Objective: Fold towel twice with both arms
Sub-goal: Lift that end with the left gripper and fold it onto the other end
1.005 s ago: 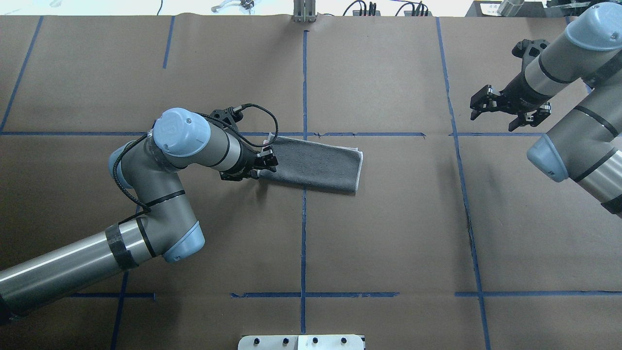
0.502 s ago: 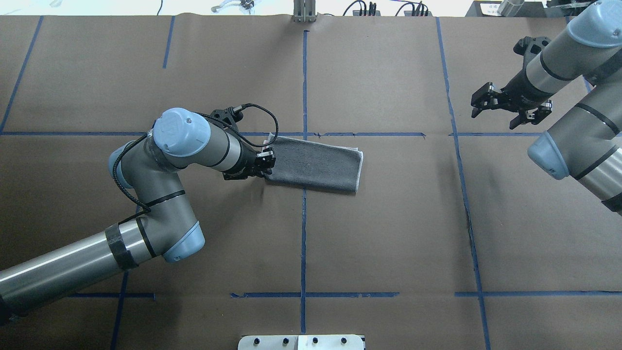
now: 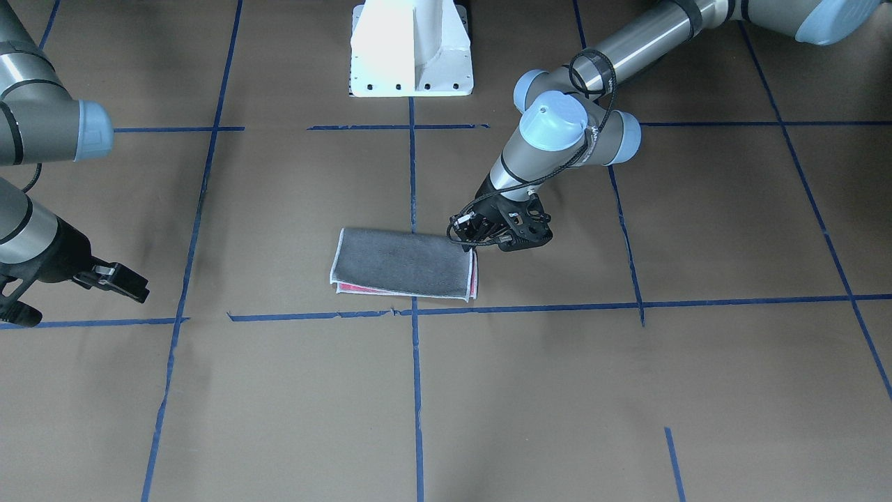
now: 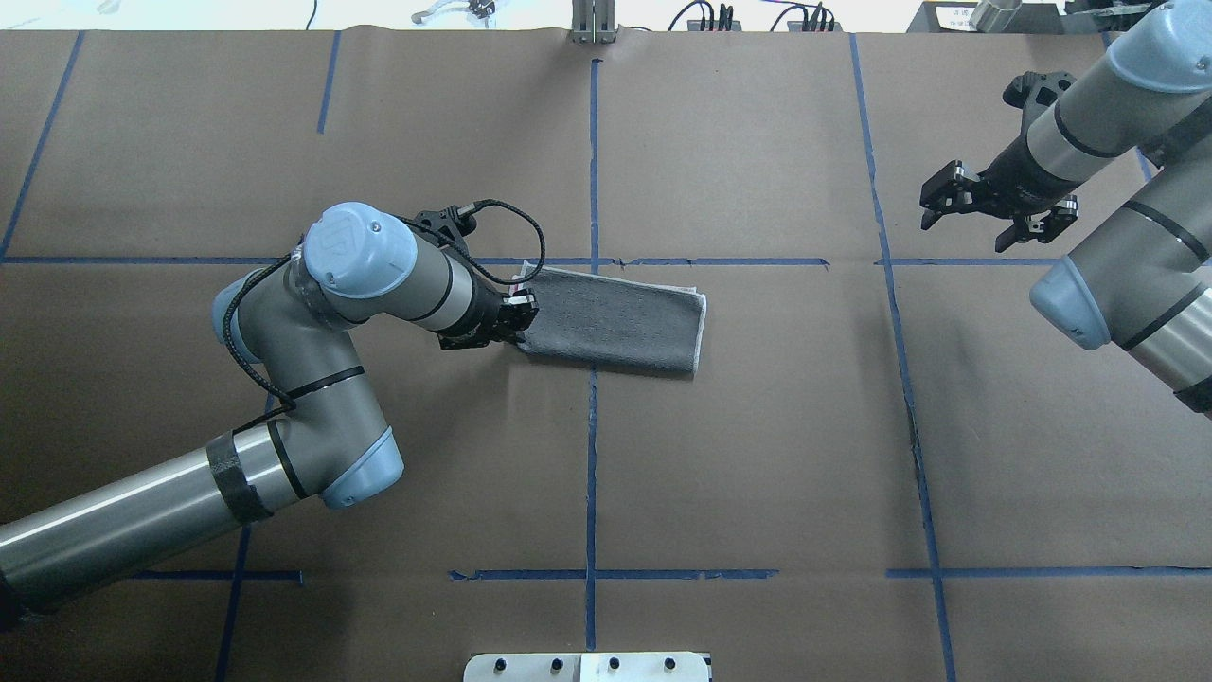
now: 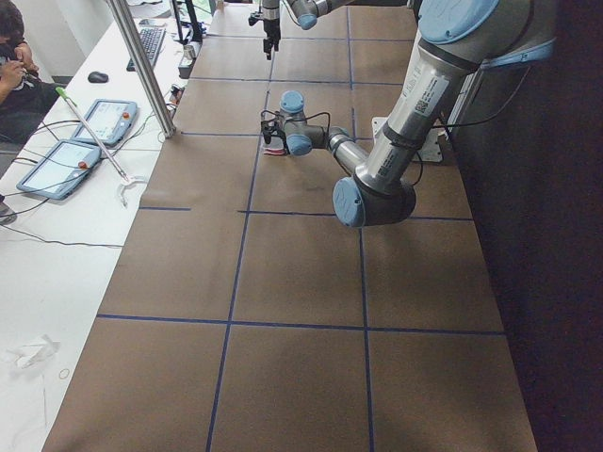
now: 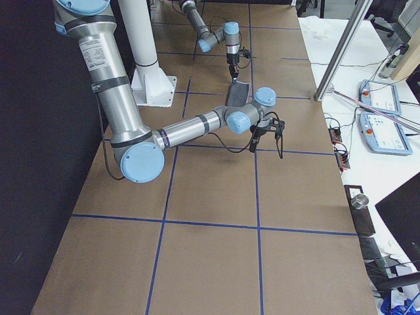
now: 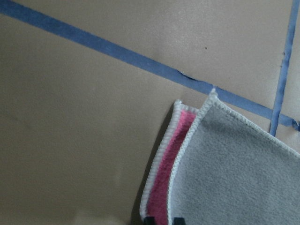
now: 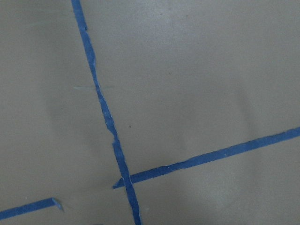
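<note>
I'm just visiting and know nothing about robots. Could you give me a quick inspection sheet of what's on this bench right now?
Surface: table covered in brown paper, gridded with blue tape.
Job's things: towel folded once into a strip, grey outside, pink peeking at the edges.
Clutter: nothing seen.
Grippers: left gripper pinches the towel's short end; right gripper open, off to the side over bare paper.
Cables: black cable loops over the left wrist.
Surroundings: white pedestal; side bench with tablets.
</note>
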`<act>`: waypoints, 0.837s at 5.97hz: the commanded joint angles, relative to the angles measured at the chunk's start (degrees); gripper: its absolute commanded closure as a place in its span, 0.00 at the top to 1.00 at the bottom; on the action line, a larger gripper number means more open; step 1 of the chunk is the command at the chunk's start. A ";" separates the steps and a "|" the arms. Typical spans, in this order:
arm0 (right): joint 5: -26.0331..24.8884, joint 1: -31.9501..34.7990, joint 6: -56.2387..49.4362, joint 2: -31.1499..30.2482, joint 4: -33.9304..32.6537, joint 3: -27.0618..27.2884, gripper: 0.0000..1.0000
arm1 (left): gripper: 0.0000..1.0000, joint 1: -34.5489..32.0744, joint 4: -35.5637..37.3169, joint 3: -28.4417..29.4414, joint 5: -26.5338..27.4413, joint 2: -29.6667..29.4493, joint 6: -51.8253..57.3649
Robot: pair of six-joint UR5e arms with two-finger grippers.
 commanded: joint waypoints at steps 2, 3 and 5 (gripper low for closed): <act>-0.06 0.27 0.00 -0.03 0.00 -0.08 1.00 | 0.00 -0.65 19.91 -7.98 1.82 -5.86 12.61; -0.06 0.54 0.00 -0.03 0.00 -0.08 1.00 | 0.00 -0.47 21.00 -8.00 3.67 -7.28 16.55; -0.06 0.89 0.00 -0.12 0.00 -0.17 1.00 | 0.00 2.41 25.05 -3.90 9.80 -13.86 27.10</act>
